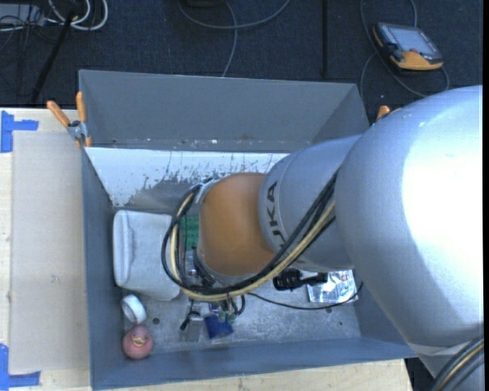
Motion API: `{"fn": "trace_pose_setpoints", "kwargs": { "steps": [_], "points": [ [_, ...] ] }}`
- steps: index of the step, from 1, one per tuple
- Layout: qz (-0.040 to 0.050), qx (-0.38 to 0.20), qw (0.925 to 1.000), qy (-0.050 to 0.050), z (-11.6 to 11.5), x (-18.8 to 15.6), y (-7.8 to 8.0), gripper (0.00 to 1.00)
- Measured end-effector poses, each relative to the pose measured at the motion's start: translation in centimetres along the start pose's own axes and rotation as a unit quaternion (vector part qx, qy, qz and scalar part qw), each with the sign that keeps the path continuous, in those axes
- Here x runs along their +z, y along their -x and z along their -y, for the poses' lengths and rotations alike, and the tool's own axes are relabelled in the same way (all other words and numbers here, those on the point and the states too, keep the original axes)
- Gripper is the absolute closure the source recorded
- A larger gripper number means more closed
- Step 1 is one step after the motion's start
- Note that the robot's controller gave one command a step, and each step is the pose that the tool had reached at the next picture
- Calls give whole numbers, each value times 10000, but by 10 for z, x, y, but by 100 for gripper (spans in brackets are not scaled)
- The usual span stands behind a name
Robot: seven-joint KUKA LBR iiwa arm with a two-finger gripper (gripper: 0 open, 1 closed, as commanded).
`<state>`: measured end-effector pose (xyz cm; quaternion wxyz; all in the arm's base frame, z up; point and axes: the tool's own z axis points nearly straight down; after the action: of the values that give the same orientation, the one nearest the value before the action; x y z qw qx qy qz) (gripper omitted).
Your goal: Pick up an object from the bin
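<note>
My gripper reaches down near the bin's front wall, left of the middle, mostly hidden under the arm's orange cover. A small blue thing sits right at its lower end, and I cannot tell whether it is gripped or just lying there. A white plastic tub lies on its side just left of the gripper. In front of the tub sits a small white ring-shaped thing, and a pinkish-red ball rests in the front left corner.
A crinkled silver foil packet lies on the floor to the right, partly under the arm. The big arm covers the bin's right half. Bare floor shows along the back and the front right.
</note>
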<state>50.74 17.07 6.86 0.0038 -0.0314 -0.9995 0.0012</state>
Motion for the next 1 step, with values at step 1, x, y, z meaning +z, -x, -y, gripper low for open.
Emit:
{"fn": "trace_pose_setpoints", "kwargs": {
  "steps": [1],
  "points": [
    [115,-974,9952,19,61,-3,-30,0]
  ]
}}
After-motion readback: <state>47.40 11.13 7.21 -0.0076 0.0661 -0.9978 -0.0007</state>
